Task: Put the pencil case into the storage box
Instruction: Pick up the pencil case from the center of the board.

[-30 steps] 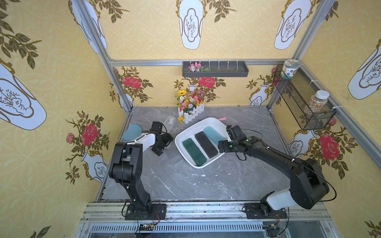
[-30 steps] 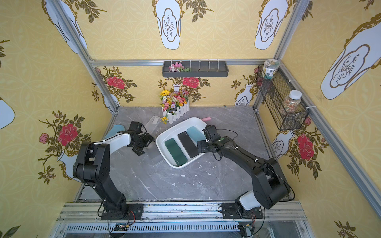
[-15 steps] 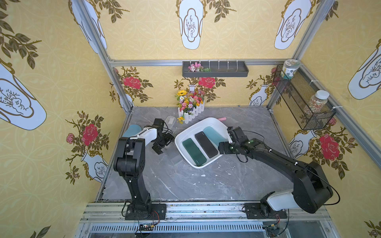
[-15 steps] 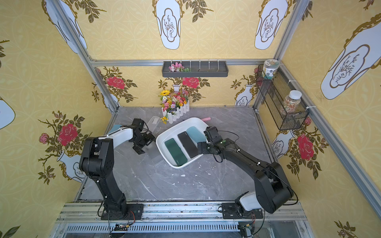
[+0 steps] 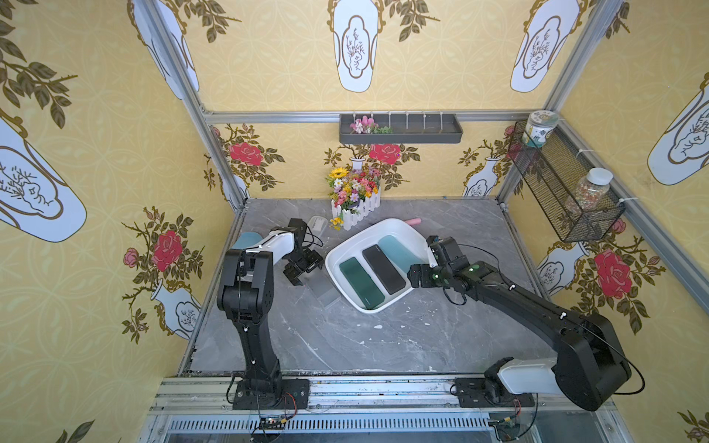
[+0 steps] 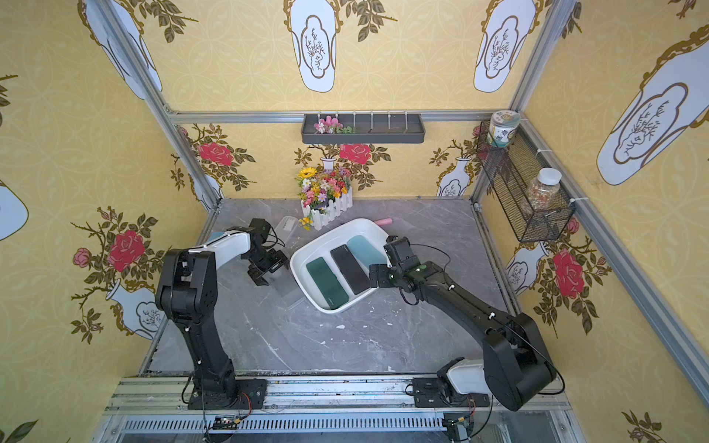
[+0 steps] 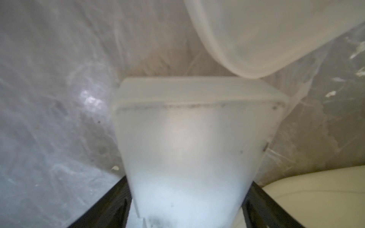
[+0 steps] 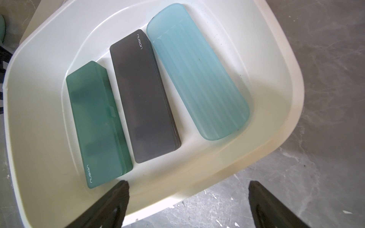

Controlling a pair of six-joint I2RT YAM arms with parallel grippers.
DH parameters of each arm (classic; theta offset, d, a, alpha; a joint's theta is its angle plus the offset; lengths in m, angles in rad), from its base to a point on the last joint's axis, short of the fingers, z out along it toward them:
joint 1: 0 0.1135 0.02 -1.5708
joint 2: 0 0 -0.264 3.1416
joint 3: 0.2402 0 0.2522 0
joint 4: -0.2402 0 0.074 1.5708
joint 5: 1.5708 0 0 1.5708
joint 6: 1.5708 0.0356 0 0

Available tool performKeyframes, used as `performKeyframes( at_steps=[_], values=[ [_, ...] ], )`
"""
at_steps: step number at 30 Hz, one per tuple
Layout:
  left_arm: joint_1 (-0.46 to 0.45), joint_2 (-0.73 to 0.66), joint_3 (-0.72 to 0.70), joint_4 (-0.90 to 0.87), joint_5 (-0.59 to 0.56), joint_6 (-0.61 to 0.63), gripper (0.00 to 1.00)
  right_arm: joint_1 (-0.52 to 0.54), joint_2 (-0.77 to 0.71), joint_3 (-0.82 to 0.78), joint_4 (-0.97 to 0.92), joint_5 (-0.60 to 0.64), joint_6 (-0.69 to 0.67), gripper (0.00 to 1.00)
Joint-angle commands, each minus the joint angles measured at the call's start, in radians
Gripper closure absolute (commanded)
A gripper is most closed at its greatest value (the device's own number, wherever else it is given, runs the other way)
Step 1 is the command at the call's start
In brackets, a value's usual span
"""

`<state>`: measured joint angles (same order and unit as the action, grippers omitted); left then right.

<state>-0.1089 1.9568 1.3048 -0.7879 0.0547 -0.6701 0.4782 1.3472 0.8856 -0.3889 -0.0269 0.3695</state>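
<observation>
pencil case btwn jaws of left tool, arm low beside storage box

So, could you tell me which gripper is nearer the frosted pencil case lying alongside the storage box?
Left. The left gripper is right at the frosted pencil case, straddling its end; the right gripper sits across the storage box, at its opposite rim.

Bright, even light; blurry pencil case
</observation>
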Motion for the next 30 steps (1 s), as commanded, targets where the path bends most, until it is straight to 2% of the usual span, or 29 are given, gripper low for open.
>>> performKeyframes(
  at_steps=[1,9,30],
  values=[
    [0.02,0.007,-0.034,-0.034,-0.029,0.006,0.11,0.002,0.0,-0.001,0.04,-0.013,0.003,0.03],
    [0.04,0.01,-0.067,0.025,0.002,-0.001,0.16,0.015,0.021,0.018,0.032,-0.026,0.013,0.03],
    [0.04,-0.002,-0.042,0.045,0.023,-0.014,0.22,0.042,0.066,0.052,0.032,-0.009,0.025,0.03]
  ],
)
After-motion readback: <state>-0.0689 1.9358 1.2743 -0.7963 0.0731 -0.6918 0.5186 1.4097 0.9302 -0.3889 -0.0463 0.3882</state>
